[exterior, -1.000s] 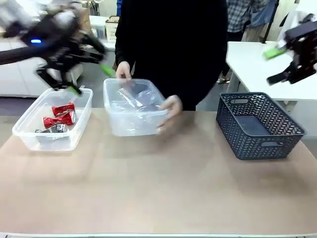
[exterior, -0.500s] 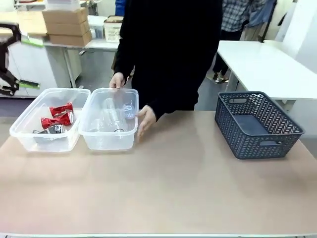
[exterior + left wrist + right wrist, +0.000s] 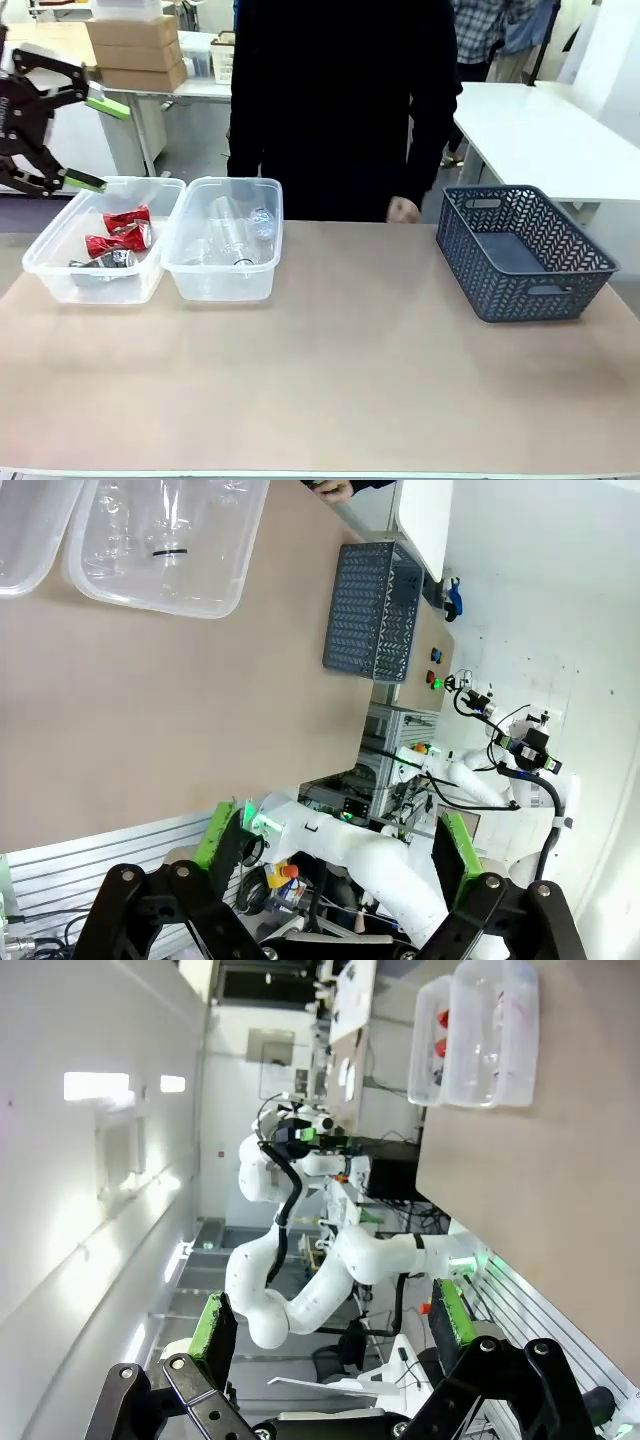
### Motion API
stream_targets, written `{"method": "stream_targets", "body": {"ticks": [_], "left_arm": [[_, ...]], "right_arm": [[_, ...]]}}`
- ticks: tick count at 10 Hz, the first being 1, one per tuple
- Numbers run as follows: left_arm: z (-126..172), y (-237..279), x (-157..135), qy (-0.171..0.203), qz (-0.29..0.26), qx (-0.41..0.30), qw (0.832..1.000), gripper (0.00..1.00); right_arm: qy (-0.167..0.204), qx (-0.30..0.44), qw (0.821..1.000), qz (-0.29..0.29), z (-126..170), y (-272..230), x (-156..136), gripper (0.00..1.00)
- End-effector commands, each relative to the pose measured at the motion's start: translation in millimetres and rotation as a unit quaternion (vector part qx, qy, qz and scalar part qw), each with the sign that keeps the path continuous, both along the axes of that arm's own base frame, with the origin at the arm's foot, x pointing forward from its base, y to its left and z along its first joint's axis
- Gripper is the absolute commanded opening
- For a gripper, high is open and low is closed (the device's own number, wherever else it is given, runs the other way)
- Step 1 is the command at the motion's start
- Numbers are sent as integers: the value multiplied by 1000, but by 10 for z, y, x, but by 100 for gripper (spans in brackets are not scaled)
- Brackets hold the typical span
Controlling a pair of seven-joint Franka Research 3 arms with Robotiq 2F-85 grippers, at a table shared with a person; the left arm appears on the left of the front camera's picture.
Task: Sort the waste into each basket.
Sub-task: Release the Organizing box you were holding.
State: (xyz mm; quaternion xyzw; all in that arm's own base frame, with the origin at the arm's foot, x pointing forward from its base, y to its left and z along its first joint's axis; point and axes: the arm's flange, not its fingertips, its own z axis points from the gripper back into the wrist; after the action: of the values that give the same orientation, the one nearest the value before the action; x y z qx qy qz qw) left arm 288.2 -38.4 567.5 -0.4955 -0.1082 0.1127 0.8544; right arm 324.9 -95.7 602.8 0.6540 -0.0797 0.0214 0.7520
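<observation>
Facing cans (image 3: 115, 240), front; wrists elsewhere.

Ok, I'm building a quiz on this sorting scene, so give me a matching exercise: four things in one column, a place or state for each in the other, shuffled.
Column one:
1. crushed red cans
2. clear bottles
3. dark grey basket
4. left gripper

Column two:
a. on the table's right side, nothing inside
b. open, raised above the table's left edge
c. in the leftmost clear tub
d. in the clear tub just right of the other tub

Pairs: 1-c, 2-d, 3-a, 4-b
</observation>
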Motion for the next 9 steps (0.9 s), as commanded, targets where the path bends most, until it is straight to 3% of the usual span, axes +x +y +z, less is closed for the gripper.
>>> {"method": "stream_targets", "body": {"ticks": [1,9], "left_arm": [[5,50,1,-10,-8,-7,1000,100],[5,50,1,-10,-8,-7,1000,100]], "right_arm": [[-13,-8,1000,4,-45,-46,-17,100],[-13,-8,1000,4,-45,-46,-17,100]]}}
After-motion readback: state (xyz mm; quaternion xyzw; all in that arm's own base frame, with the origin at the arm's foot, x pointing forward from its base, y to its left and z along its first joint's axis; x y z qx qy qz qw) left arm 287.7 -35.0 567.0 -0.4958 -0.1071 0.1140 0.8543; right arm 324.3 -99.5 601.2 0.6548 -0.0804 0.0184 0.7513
